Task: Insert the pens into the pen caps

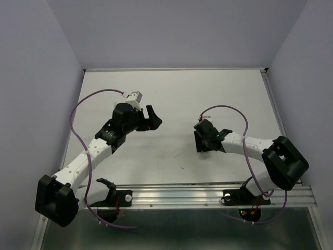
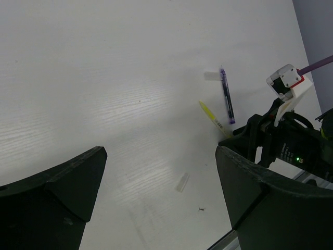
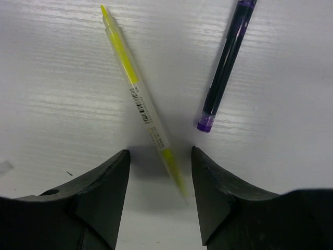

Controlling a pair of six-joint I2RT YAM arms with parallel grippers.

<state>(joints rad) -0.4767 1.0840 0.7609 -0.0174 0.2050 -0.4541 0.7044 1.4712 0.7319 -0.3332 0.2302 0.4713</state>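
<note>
A yellow pen [image 3: 136,91] lies slanted on the white table, its near end between the tips of my open right gripper [image 3: 160,156]. A dark blue-purple pen [image 3: 225,67] lies just to its right, apart from it. Both also show in the left wrist view, the yellow pen [image 2: 212,115] and the dark pen [image 2: 226,96], beside my right gripper [image 2: 250,138]. One pale cap [image 2: 182,182] lies on the table below my open, empty left gripper [image 2: 158,156]. A second cap [image 2: 210,76] lies by the dark pen's far end. In the top view the pens are hidden under my right gripper [image 1: 200,142].
My left gripper [image 1: 149,120] hovers left of centre over the table. A metal rail [image 1: 208,195] runs along the near edge. Grey walls enclose the table [image 1: 171,94] on three sides. A pale scrap, perhaps a cap [image 3: 4,166], shows at the right wrist view's left edge.
</note>
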